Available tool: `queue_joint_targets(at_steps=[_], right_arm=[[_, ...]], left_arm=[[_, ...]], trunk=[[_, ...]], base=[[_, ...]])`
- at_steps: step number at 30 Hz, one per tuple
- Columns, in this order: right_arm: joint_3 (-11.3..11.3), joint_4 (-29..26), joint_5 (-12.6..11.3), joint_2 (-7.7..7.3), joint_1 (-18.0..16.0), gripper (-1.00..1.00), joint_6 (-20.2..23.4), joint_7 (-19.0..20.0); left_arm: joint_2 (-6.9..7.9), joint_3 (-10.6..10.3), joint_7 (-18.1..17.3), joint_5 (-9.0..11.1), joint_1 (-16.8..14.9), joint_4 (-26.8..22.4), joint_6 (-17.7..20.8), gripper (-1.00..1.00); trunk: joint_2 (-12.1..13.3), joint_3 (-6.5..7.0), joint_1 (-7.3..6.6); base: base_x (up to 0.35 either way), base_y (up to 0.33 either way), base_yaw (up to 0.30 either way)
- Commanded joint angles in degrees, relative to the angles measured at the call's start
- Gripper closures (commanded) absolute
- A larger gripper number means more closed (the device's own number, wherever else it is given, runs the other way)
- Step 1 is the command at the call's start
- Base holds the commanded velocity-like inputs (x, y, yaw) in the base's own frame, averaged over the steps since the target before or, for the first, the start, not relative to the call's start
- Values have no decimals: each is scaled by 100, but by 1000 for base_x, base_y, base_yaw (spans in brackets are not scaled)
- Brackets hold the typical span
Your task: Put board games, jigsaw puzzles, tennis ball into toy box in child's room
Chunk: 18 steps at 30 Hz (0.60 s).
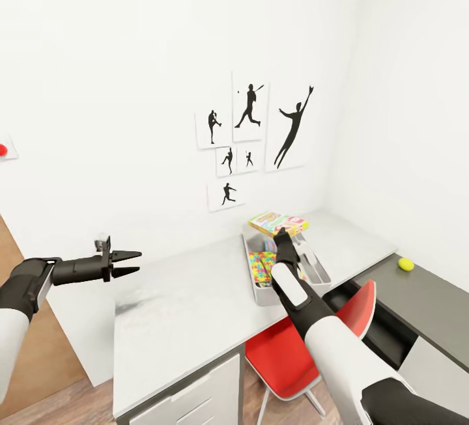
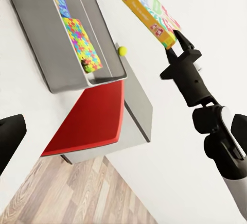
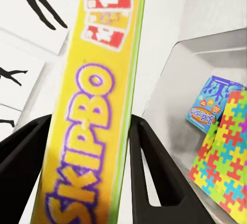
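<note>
Right hand: your right hand [image 1: 284, 235] is clamped on a yellow Skip-Bo board game [image 1: 278, 222], a finger [image 3: 154, 177] pressed to each broad face, and holds it above the far end of the toy box [image 1: 320, 273].
Left hand: your left hand [image 1: 128, 263] hangs over the bare near part of the table [image 1: 189, 308], fingers apart, carrying nothing.
In the box: a blue board game [image 3: 211, 103] and at least one jigsaw puzzle [image 3: 226, 154] already lie inside (whether a second puzzle sits under the first, you cannot tell from here).
Still out: the tennis ball [image 1: 406, 263] rests on the dark surface to the right, well apart from the box.
Progress: judged from this, you are past halfway; the held game needs lowering in, the ball remains, and a third board game and second puzzle are unaccounted for.
Next move: lower the game flat enough to clear the sloping wall before letting go.
Surface: pale grey table top, bare apart from the box, with white drawers [image 1: 195, 396] beneath and a red chair [image 1: 306, 340] tucked beside them.
Room: white walls meeting in a corner, black sports silhouette pictures [image 1: 251, 142] above the table, wood-plank floor [image 2: 87, 195].
</note>
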Motion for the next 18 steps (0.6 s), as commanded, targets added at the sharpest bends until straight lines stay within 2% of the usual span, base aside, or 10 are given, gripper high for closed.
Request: queue_joint_targets(at_steps=[1,6,14,18], right_arm=[[20,8,-17,0,-11,100,-34,-64],[19,406,-13,0,-211,100,-75,-268],[23,639,-17,0,-353,100,-134,-297],[20,1047,-26,0,-560,100,-135,-298]], left_arm=[[-2,21,-46,-60,-3,-4,60,-100],[-8,21,-46,-60,-3,-4,60,-100],[-16,21,-46,-60,-3,-4,60,-100],[-18,21,-46,-60,-3,-4,60,-100]], trunk=[[-8,-7,3],[-8,-7,3],[-8,-7,3],[-8,-7,3]], base=[[0,0,0],[0,0,0],[0,0,0],[0,0,0]])
